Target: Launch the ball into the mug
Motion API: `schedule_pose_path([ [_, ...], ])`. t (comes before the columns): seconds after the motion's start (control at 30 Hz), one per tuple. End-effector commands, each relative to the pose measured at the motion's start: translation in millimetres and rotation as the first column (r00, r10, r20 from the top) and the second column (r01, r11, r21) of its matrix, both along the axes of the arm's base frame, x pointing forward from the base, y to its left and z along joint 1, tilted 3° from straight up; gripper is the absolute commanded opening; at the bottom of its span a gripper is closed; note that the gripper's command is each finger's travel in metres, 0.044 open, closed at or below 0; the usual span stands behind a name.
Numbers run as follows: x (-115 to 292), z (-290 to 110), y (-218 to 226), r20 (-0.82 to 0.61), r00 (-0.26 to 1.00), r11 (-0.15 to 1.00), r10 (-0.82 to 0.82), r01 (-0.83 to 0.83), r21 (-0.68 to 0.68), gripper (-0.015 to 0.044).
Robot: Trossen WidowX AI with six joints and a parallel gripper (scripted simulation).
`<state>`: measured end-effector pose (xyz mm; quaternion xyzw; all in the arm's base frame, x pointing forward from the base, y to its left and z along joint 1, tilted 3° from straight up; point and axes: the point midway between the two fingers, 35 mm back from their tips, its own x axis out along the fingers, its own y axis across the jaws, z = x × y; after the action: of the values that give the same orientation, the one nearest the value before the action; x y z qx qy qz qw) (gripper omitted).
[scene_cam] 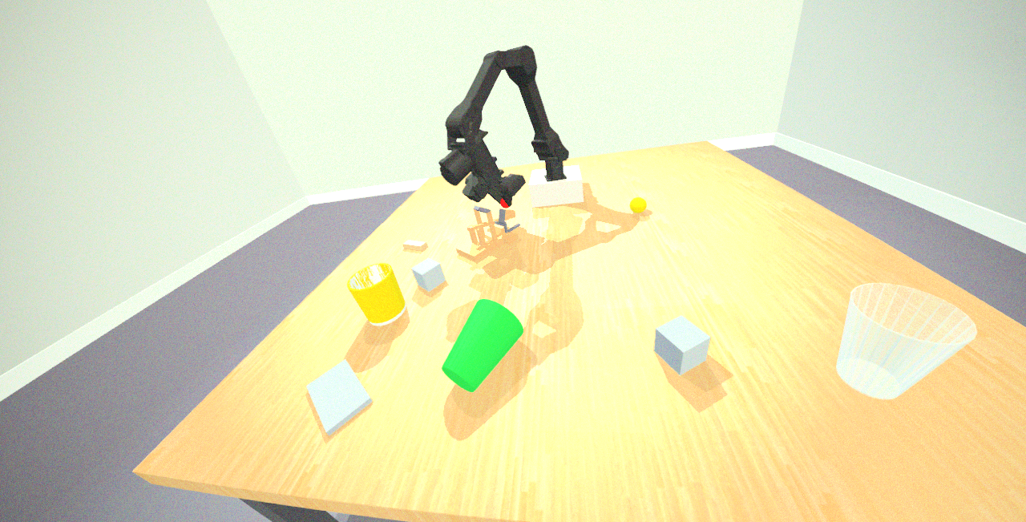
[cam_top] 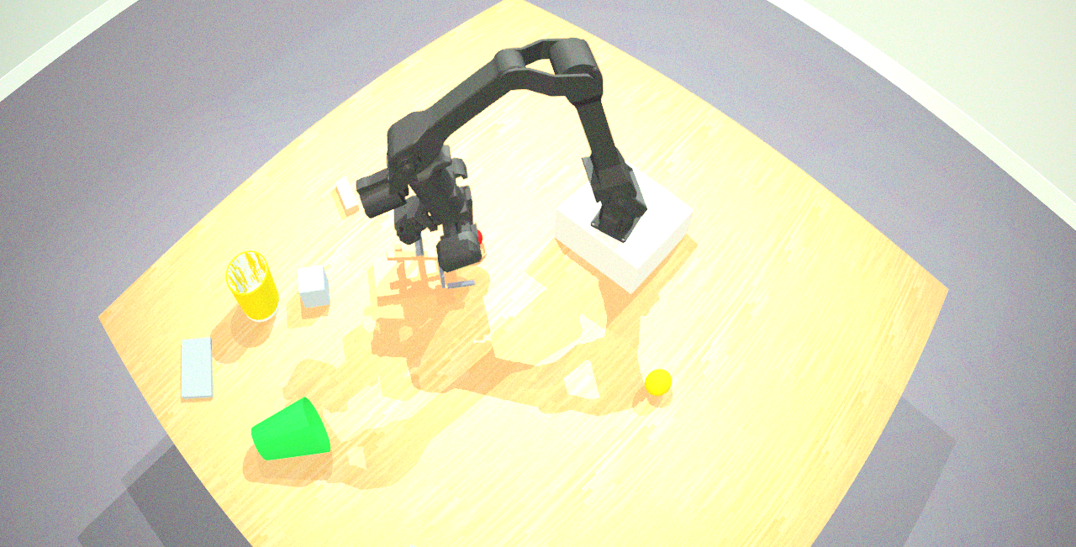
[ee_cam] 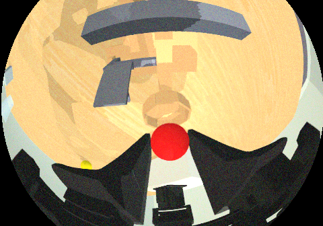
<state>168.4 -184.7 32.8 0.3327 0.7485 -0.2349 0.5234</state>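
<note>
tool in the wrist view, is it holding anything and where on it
The tool is shut on the red ball, pinched at its two opposite sides between the fingertips, above the catapult.

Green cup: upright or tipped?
Tipped. The green cup lies on its side on the table, its rim raised, in the exterior view; in the top view its side faces up.
</note>
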Motion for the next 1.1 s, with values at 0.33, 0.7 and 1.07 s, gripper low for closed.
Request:
schedule_pose_path([
  [0.33,0.1,-8.1,-0.4,0.000,1.000,1.000,0.000,0.000,0.000,0.0000],
  [0.7,0.5,-5.2,-0.8,0.001,1.000,1.000,0.000,0.000,-0.001,0.0263],
  [1.07,7.8,78.3,-7.9,0.032,0.999,1.000,0.003,-0.002,-0.031,0.0440],
])
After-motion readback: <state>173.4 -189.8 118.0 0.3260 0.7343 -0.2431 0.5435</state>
